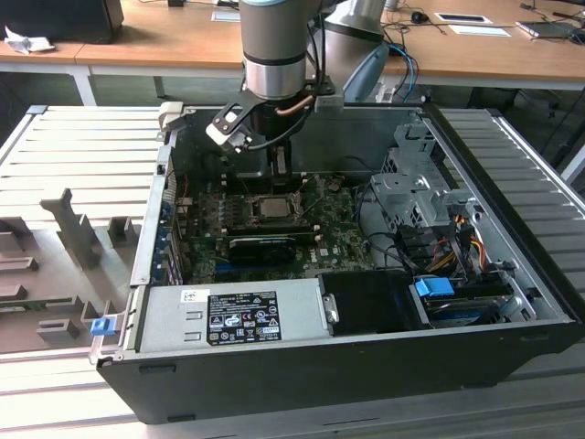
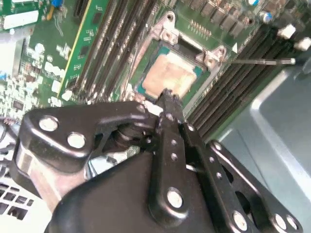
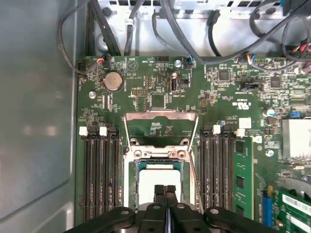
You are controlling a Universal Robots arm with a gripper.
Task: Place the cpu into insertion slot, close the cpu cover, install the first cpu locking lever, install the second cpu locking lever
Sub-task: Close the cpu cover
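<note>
Jaws of gripper (image 3: 165, 190) clenched, tips pressed together, nothing held, poised over edge of cpu (image 3: 146, 187); contact unclear. That cpu sits in insertion slot (image 3: 137, 166) on green motherboard (image 3: 160, 92), cpu cover (image 3: 128, 184) standing open beside it. Black label (image 1: 244, 322) with white print on power supply (image 1: 302, 300).

An open black case (image 1: 347, 375) lies on a ribbed grey table (image 1: 82, 146), a wooden desk (image 1: 164, 46) behind it. Inside sit a power supply (image 1: 228, 315) (label up) and a drive cage (image 1: 411, 187). In the first wrist view, a coin battery (image 3: 113, 81) lies between black cables (image 3: 167, 14) and memory slots (image 3: 99, 174).
</note>
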